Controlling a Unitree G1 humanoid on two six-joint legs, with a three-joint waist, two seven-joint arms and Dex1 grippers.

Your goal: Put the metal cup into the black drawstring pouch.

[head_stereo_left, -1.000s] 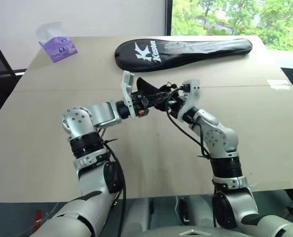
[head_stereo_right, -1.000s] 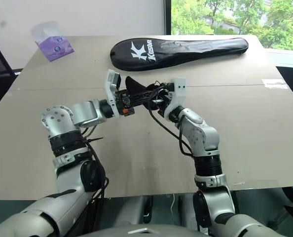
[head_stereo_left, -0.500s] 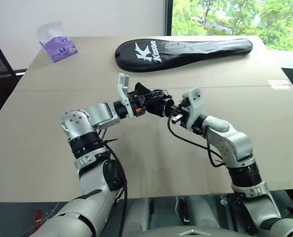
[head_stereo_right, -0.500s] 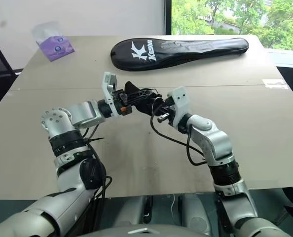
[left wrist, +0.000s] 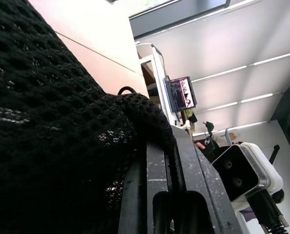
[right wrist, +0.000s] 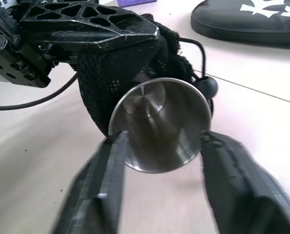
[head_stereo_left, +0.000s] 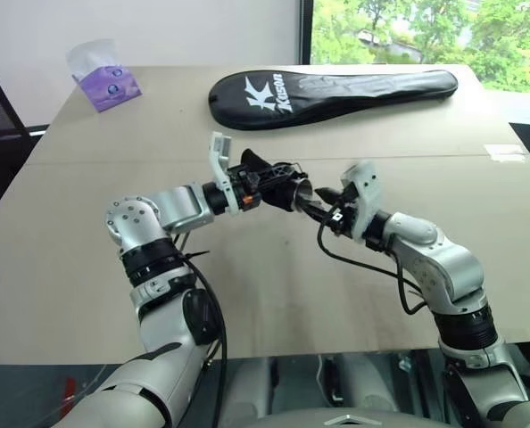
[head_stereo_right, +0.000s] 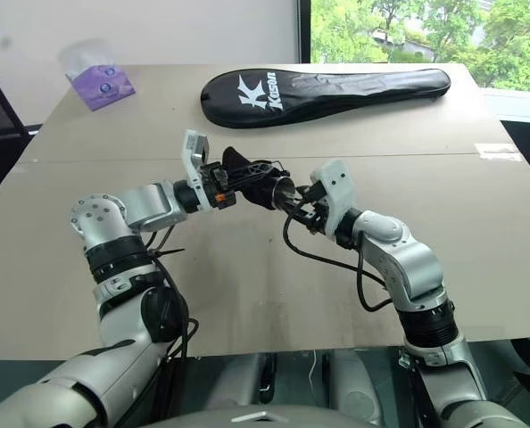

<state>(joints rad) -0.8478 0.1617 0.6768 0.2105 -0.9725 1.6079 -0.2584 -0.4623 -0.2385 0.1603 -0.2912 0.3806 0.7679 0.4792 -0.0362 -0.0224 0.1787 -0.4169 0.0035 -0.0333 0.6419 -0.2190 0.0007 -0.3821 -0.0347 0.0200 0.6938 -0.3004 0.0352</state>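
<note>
The left gripper [head_stereo_left: 263, 183] is held above the counter [head_stereo_left: 86, 267] with its fingers closed on the pouch [head_stereo_right: 247, 178], clamping the black mesh cloth near its mouth. The cup [right wrist: 157, 124] lies on its side with its base pushed into the pouch's mouth and its open rim facing the right gripper [right wrist: 159, 161]. The right fingers [right wrist: 108, 165] stand partly open on either side of the rim, close beside it; whether they touch it cannot be told. A cord with a round black toggle [right wrist: 207, 87] hangs beside the cup. Farther back on the counter lie a racket cover [head_stereo_left: 332, 92] and a tissue pack [head_stereo_left: 107, 82].
</note>
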